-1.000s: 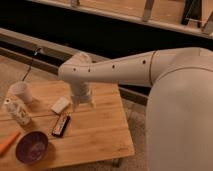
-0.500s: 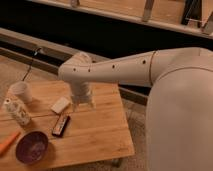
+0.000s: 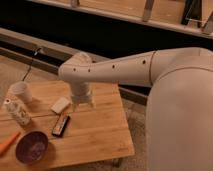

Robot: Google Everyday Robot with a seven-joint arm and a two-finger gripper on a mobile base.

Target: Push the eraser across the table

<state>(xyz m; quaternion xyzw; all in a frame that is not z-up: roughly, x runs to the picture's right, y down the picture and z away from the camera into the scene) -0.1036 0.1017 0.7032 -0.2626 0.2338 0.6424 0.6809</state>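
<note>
The eraser (image 3: 61,125) is a small flat black block with a reddish-orange strip, lying on the light wooden table (image 3: 95,135) near its middle. The arm reaches in from the right and bends down over the table. My gripper (image 3: 82,106) hangs at the end of the wrist, above and to the right of the eraser, well clear of the table top. Its fingers show faintly below the wrist.
A pale cream block (image 3: 60,105) lies just behind the eraser. A white cup (image 3: 21,91) and a patterned bottle (image 3: 17,111) stand at the left. A purple bowl (image 3: 32,147) and an orange object (image 3: 7,143) are at the front left. The table's right edge is near the robot's body.
</note>
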